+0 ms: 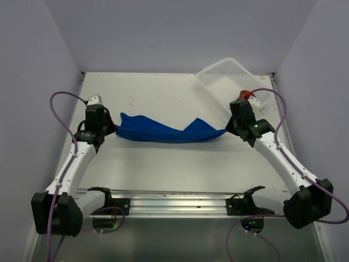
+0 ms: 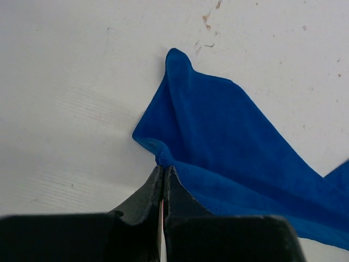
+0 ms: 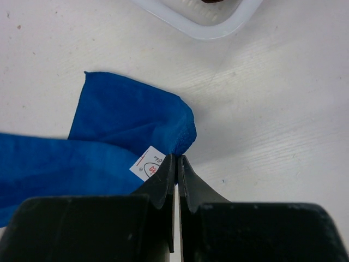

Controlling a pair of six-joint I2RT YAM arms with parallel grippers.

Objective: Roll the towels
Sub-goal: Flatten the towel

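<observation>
Between left claw (image 2: pixel 163 169) and right claw (image 3: pixel 177 159), blue towel (image 1: pixel 166 133).

towel (image 1: pixel 163 131) on table (image 1: pixel 163 98), between left end effector (image 1: pixel 114 130) and right end effector (image 1: pixel 227 130) | basket (image 1: pixel 214 70) behind, far right

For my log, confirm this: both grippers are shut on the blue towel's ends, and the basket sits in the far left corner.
One error: the basket sits in the far right corner, per the top view. The left gripper and right gripper are shut on the ends of the towel.
</observation>
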